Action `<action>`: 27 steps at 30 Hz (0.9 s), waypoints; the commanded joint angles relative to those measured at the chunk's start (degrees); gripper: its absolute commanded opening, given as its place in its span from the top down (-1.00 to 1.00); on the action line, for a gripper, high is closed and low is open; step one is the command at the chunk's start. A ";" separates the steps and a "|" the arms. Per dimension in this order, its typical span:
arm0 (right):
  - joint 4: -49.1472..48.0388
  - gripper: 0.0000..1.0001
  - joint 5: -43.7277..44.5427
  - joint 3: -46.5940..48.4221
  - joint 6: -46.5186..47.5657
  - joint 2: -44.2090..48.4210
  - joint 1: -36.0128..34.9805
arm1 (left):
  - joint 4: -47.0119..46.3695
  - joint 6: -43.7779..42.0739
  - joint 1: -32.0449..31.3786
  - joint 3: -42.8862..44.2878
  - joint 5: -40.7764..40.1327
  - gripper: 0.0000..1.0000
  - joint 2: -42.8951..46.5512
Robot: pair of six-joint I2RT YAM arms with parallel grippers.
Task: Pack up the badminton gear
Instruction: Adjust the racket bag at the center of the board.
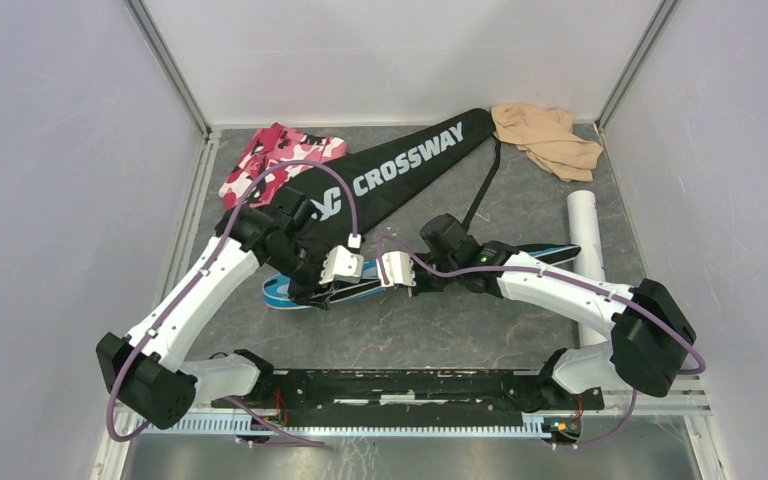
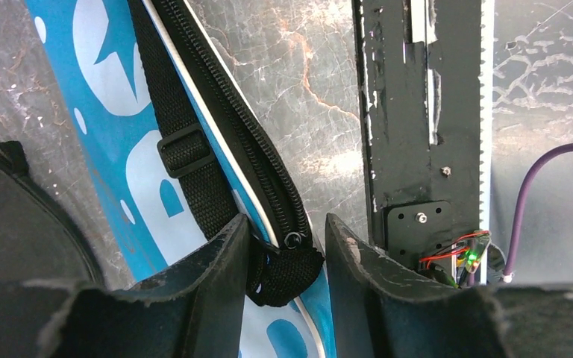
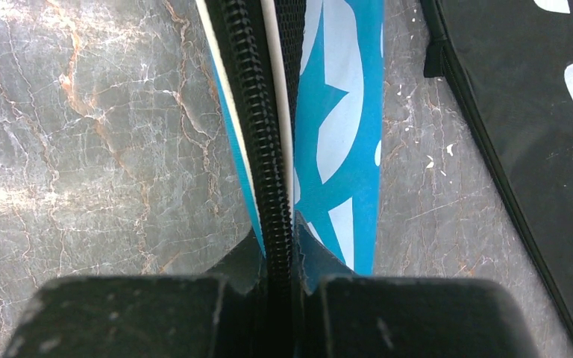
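Note:
The blue racket cover (image 1: 520,256) lies flat across the middle of the table under both grippers. My left gripper (image 1: 345,268) is part open around the black webbing tab (image 2: 287,272) at the end of the cover's zipper (image 2: 246,127), which fills the gap between the fingers (image 2: 216,261). My right gripper (image 1: 395,270) is shut on the cover's black zipper edge (image 3: 257,127), close to the left gripper. The black "CROSSWAY" racket cover (image 1: 400,165) lies diagonally behind them. A long white tube (image 1: 585,235) rests at the right, partly under the right arm.
A pink-and-white camouflage cloth (image 1: 280,155) lies at the back left and a beige cloth (image 1: 545,135) at the back right. The black base rail (image 1: 400,385) runs along the near edge. White walls close in the table on three sides.

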State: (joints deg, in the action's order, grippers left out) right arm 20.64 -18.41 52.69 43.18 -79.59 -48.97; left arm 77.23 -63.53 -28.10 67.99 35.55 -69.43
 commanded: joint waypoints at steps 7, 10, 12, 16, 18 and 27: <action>0.67 1.00 -0.63 2.76 -0.73 0.76 1.99 | 6.59 -0.51 0.59 -1.65 -11.38 0.11 4.67; 1.04 0.99 -1.35 3.03 -0.72 0.58 2.26 | 5.99 -0.05 0.54 -2.05 -12.83 0.15 5.65; 1.19 1.00 -1.85 3.12 -0.81 0.58 2.54 | 5.12 0.19 0.58 -2.72 -13.79 0.16 6.85; 1.33 1.00 -2.37 3.38 -0.79 0.60 2.83 | 3.60 -0.03 0.52 -4.14 -15.11 0.09 9.03; 1.39 1.00 -2.56 3.54 -0.81 0.67 2.85 | 3.01 -1.11 0.54 -5.10 -15.12 0.01 10.18; 1.69 1.00 -2.77 3.47 -0.68 0.67 3.01 | 1.18 -2.33 0.58 -6.55 -15.91 -0.01 10.73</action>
State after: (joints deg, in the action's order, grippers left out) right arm 20.47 -21.06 53.89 43.13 -79.72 -48.14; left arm 71.26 -64.27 -28.49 62.78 29.87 -58.96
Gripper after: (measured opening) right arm 0.080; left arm 0.531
